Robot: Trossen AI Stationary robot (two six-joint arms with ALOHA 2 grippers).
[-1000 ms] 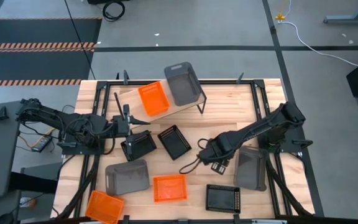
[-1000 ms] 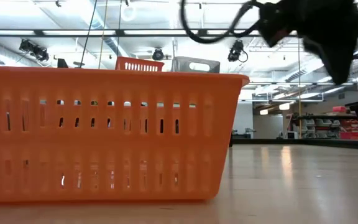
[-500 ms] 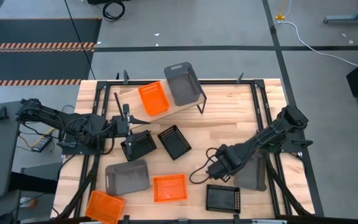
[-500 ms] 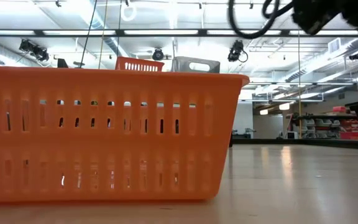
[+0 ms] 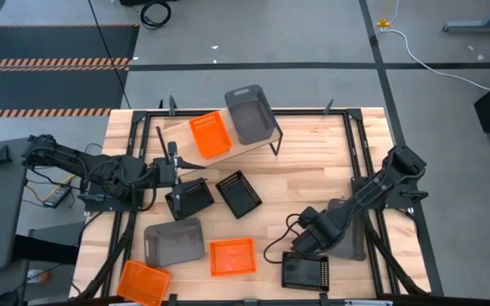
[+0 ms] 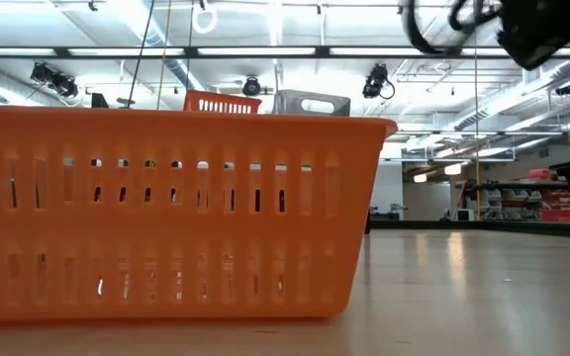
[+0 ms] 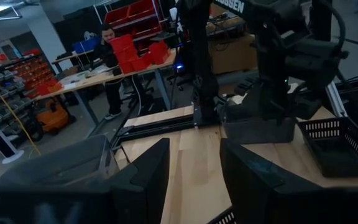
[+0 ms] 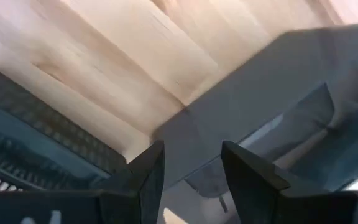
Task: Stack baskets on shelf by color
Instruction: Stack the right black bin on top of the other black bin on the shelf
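In the high view the shelf (image 5: 262, 143) at the far edge carries an orange basket (image 5: 209, 136) and a dark-grey bin (image 5: 251, 113). On the table lie two black baskets (image 5: 190, 198) (image 5: 239, 194), a grey bin (image 5: 174, 240), two orange baskets (image 5: 231, 256) (image 5: 143, 282), a third black basket (image 5: 304, 272) and a grey bin (image 5: 347, 229) on the right. My right gripper (image 5: 303, 245) (image 8: 191, 177) is open, hovering between that right bin (image 8: 278, 93) and the black basket (image 8: 36, 137). My left gripper (image 5: 181, 166) (image 7: 194, 180) waits open at the left.
Black frame rails (image 5: 357, 144) run round the tabletop. A cable loop (image 5: 275, 251) hangs off the right wrist. The low view is largely filled by an orange basket (image 6: 176, 218); bare wood (image 5: 313, 161) lies between shelf and right arm. A person stands far off (image 7: 112, 68).
My right gripper has swung from the table's middle toward the near edge and slightly right, ending between the right grey bin and the near black basket. In the low view the right arm has drifted right and up to the picture's top right corner. No basket has moved.
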